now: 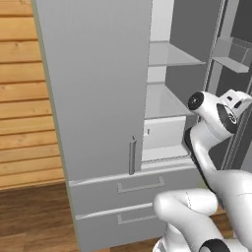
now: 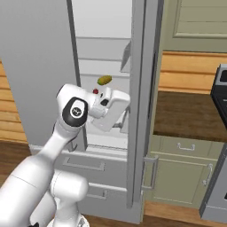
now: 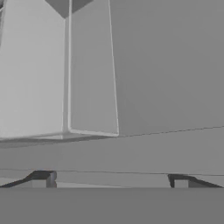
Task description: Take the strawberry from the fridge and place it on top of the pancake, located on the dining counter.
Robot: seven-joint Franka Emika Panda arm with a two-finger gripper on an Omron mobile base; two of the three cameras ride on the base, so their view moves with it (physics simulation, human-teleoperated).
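Note:
The fridge (image 1: 93,88) stands in front of me with its left door closed and its right door swung open. On a pale inner shelf lies the strawberry (image 2: 95,91), tiny and red, with a larger yellow-green oval fruit (image 2: 104,80) just above and behind it. My white hand (image 2: 111,104) is still in front of the open compartment, by the open door's inner side. In the hand view my gripper (image 3: 111,180) is open, its fingertips (image 3: 41,179) wide apart with nothing between them, facing bare grey inner walls. The pancake and the dining counter are out of view.
The open fridge door (image 2: 142,111) stands edge-on just right of my hand. Two drawers (image 1: 140,186) sit below the compartment. To the right are a dark wooden counter (image 2: 186,115) on pale cabinets and the edge of a stove (image 2: 219,88).

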